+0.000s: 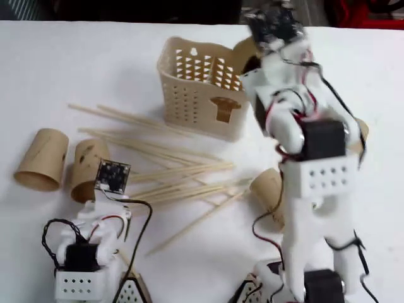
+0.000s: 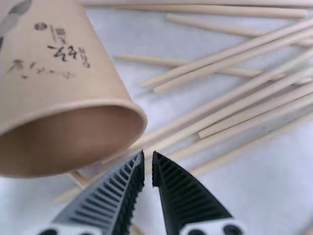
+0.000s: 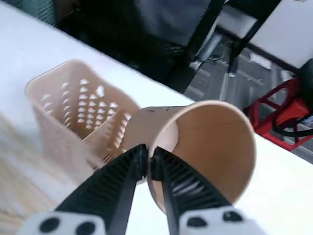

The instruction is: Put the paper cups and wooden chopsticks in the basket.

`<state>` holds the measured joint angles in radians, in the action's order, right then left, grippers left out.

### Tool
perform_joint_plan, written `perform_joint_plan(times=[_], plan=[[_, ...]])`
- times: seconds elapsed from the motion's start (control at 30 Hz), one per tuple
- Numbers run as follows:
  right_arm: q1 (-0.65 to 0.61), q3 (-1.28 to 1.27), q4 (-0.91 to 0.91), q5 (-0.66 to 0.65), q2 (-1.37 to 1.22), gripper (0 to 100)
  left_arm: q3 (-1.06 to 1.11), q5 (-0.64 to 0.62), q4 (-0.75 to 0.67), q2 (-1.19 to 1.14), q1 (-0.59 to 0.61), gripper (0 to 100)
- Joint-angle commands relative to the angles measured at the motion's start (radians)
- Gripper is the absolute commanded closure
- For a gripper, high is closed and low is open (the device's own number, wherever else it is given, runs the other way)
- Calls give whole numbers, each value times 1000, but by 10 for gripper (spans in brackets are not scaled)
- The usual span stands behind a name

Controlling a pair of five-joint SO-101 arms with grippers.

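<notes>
Four tan paper cups show clearly. Two lie on their sides at the left of the white table (image 1: 95, 63), the leftmost cup (image 1: 41, 160) and the second cup (image 1: 88, 169) just beside it. Their long axes run far to near, with the mouths toward the near edge. A third cup (image 1: 268, 194) lies on its side near the middle, partly behind the right arm. The fourth, held cup (image 3: 205, 147) hangs on its side at the far right corner of the cream perforated plastic basket (image 1: 202, 88), which stands upright at the far middle.

The pale wooden chopsticks (image 1: 177, 173) number more than ten and overlap too much for an exact count. They fan out between the left cups and the basket, mostly lengthwise left to right, and one lies slanted apart on the near side.

The right gripper (image 3: 148, 149) pinches the held cup's wall, one jaw inside the mouth and one outside. The left gripper (image 2: 147, 156) hovers over the chopsticks beside the second cup's rim. Its jaws are nearly together, with a thin slit between them and nothing in it.
</notes>
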<state>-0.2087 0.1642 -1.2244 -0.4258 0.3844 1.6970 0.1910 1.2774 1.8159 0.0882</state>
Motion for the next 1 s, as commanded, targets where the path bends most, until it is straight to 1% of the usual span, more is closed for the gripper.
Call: perform_joint_plan(times=[0.0, 0.33, 0.37, 0.5, 0.57, 0.73, 0.97], plan=[[-58, 95, -61, -28, -50, 979, -5, -6, 5, 4, -2, 946], [-71, 132, -76, -37, -186, 966, -5, -6, 5, 4, -2, 946], [-71, 132, -74, -37, -193, 947, -5, -6, 5, 4, -2, 946], [-70, 181, -79, -35, -199, 810, -5, -6, 5, 4, -2, 946], [-67, 235, -85, -34, -199, 770, -5, -6, 5, 4, -2, 946], [-73, 376, -180, -34, -209, 783, -5, -6, 5, 4, -2, 946], [-71, 325, -179, -34, -209, 793, -5, -6, 5, 4, -2, 946]])
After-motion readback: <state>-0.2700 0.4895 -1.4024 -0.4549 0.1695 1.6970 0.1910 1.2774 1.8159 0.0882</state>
